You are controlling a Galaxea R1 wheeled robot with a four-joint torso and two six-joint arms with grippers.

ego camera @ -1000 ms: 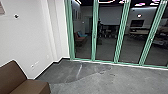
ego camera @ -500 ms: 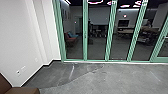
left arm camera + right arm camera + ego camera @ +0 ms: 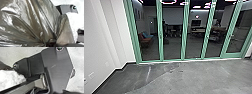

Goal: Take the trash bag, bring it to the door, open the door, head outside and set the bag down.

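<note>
Apparently the left gripper (image 3: 50,43) is closed on the trash bag (image 3: 32,18), nipped down to little more than the thickness of the bunched film; the grey plastic hangs at the robot's left arm, its pleats drawn together at that grip. It should handle as something soft and limp, probably light for its bulk, though its load is hidden. The shiny skin may slide and could tear on a corner, so the gathered neck, all folds taken together, is the place to hold it; a pinch of one loose fold would likely stretch.

The neck points to the gripper, and the pleats fan out into the body. The long axis seems to run from neck to base, probably close to upright under its own weight, but the base cannot be made out.

For the right gripper, neither its opening nor any hold can be told. Far off, past the floor (image 3: 191,77), what looks like the door (image 3: 236,37) stands shut at the right.
</note>
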